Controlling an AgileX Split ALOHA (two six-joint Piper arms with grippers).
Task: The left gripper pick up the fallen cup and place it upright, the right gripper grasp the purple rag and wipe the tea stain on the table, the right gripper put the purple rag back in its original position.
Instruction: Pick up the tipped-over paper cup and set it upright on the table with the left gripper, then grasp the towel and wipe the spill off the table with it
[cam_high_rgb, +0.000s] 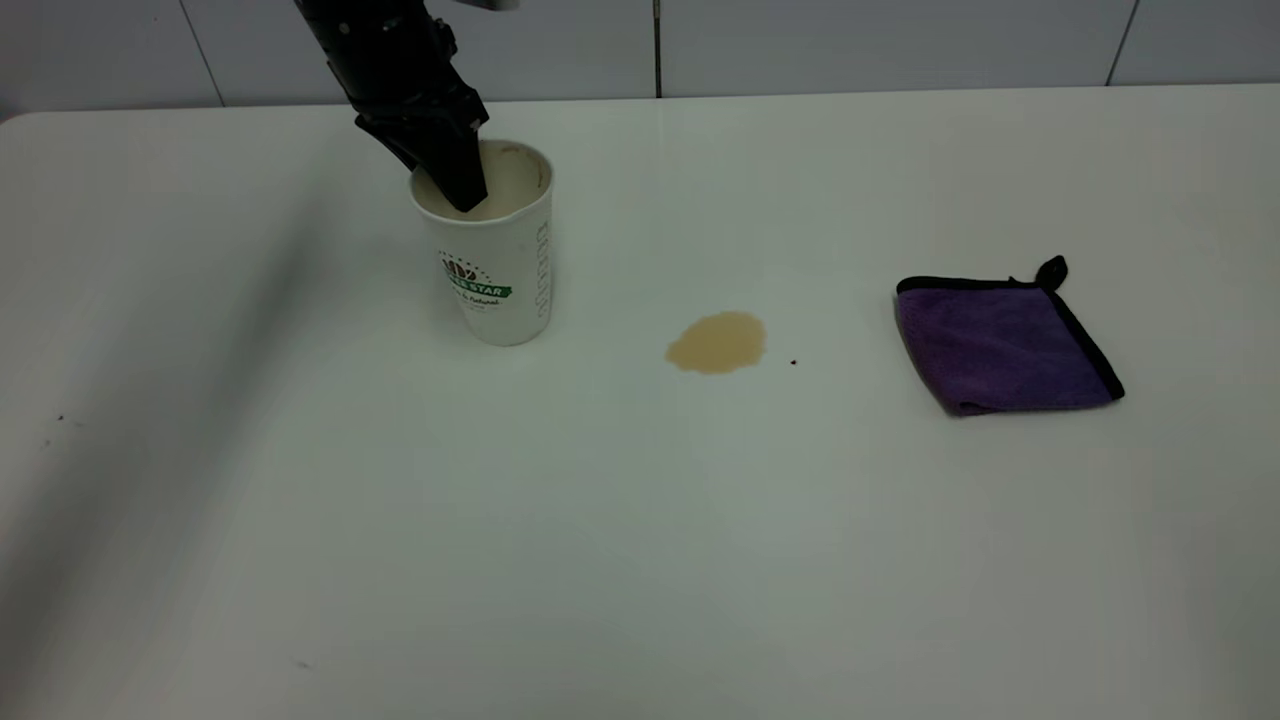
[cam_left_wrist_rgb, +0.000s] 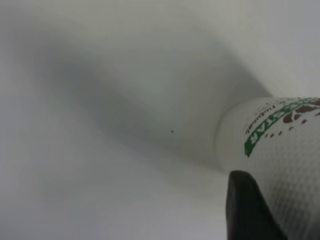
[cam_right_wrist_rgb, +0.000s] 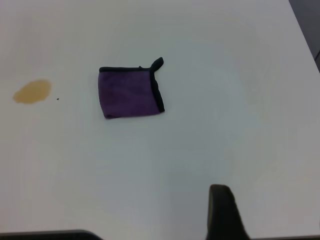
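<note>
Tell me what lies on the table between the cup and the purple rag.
In the exterior view, the tea stain and a tiny black speck lie between the cup and purple rag.

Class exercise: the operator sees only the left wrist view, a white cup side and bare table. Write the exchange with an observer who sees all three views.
Operator: Is the cup upright?
Observer: Yes. The cup stands on its base on the table, with one finger of the left gripper inside its mouth.
Operator: Has the spill been wiped?
Observer: No. The tea stain lies to the right of the cup.
Operator: Where is the rag?
Observer: The purple rag lies flat further right, untouched; the right gripper is well clear of it.
</note>
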